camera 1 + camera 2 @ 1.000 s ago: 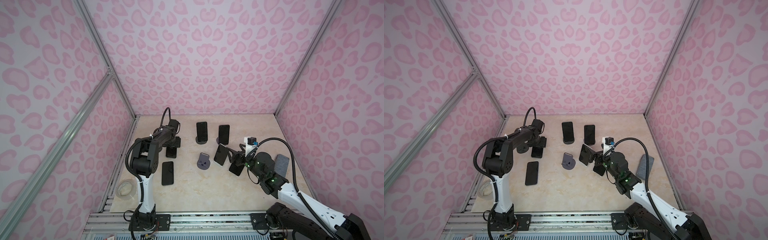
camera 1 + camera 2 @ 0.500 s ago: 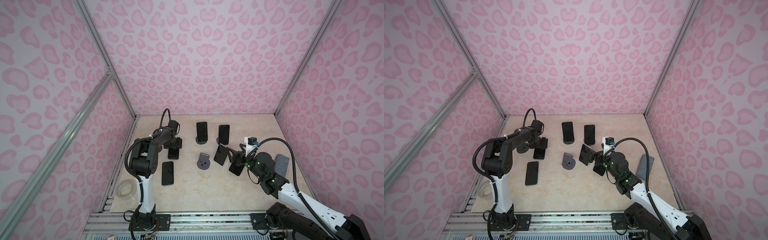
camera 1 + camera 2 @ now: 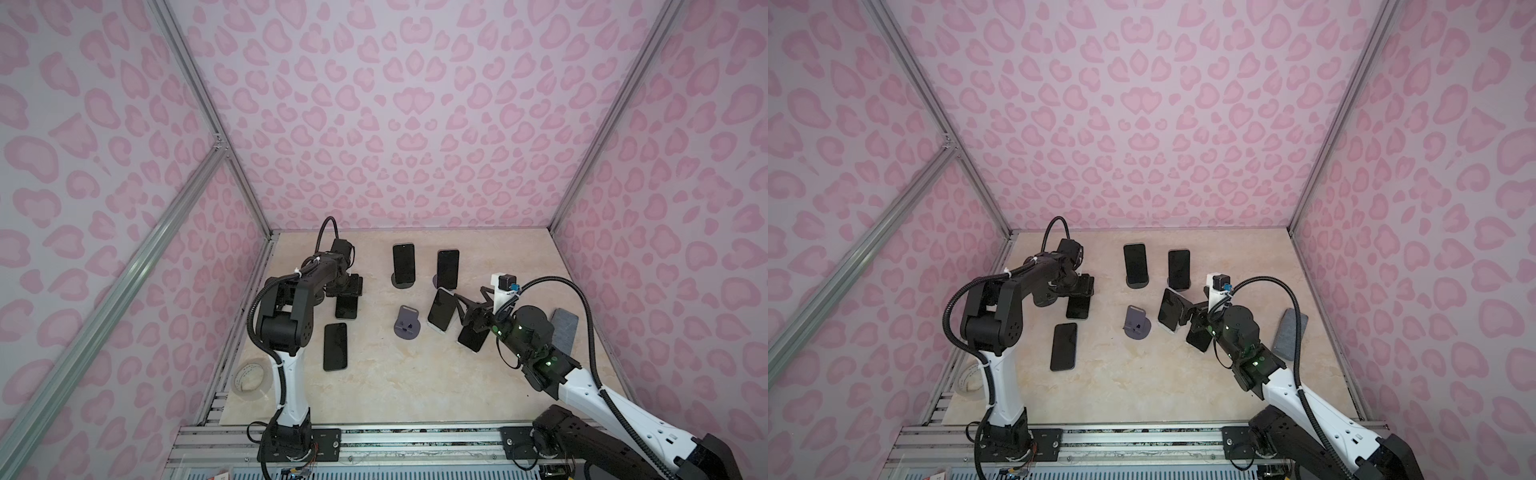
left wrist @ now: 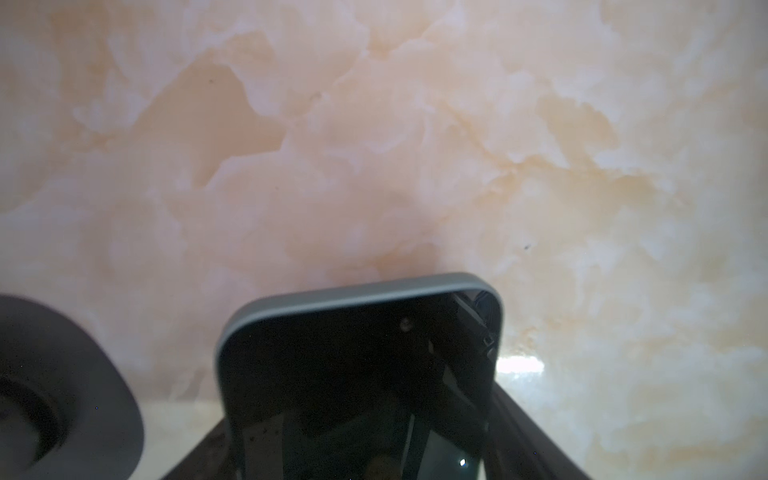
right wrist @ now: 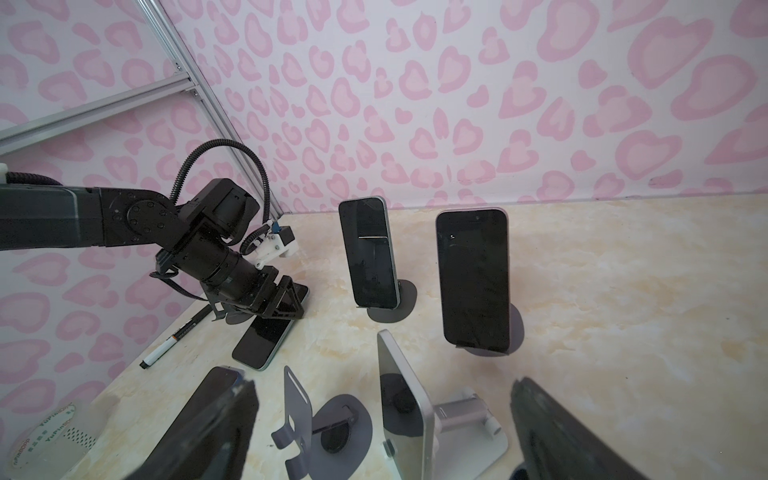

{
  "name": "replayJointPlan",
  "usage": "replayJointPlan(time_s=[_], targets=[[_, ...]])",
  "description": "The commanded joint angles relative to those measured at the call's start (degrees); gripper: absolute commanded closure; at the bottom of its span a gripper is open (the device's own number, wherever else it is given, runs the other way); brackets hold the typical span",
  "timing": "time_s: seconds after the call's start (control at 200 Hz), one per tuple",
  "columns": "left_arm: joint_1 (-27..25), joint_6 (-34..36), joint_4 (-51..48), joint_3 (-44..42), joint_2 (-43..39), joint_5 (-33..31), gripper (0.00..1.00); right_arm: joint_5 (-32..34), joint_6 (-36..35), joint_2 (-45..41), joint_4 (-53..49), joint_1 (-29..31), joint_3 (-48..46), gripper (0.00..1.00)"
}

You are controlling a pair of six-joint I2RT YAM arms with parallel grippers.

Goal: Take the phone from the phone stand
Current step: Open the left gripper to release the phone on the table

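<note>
Carefully close wide right hand (image 5: 382, 384) on phone (image 5: 409, 415), propped on stand (image 5: 461, 411) between its fingers (image 5: 216, 424); pinch side edges, lift straight off, avoid tipping stand. Left hand (image 3: 348, 291) at laid phone (image 3: 346, 306), grip unclear.

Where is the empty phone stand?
In both top views the empty stand sits centrally, between a flat phone and the phone on the white stand.

tape roll (image 3: 250, 377): flat, near-left edge of marble table (image 3: 395, 386) | marker pen (image 5: 176, 336): lying by left wall | grey rectangular pad (image 3: 564, 328): flat, near right wall | walls (image 3: 395, 124): pink heart print
</note>
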Motion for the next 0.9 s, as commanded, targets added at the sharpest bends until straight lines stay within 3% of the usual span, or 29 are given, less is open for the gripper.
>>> replayJointPlan(time_s=[0.0,0.635,0.895], targets=[[0.1,-0.6,-5.3,0.0,0.8,3.7,0.22,0.2,0.1,-0.2,0.4,0.0,-0.4,0.03],[0.1,-2.9,-8.3,1.6,1.9,-1.8,0.20,0.3,0.1,-0.1,0.5,0.0,-0.5,0.03],[-1.2,-4.1,-6.2,1.4,-7.0,-1.8,0.18,0.7,0.1,0.2,0.6,0.1,-0.5,0.03]])
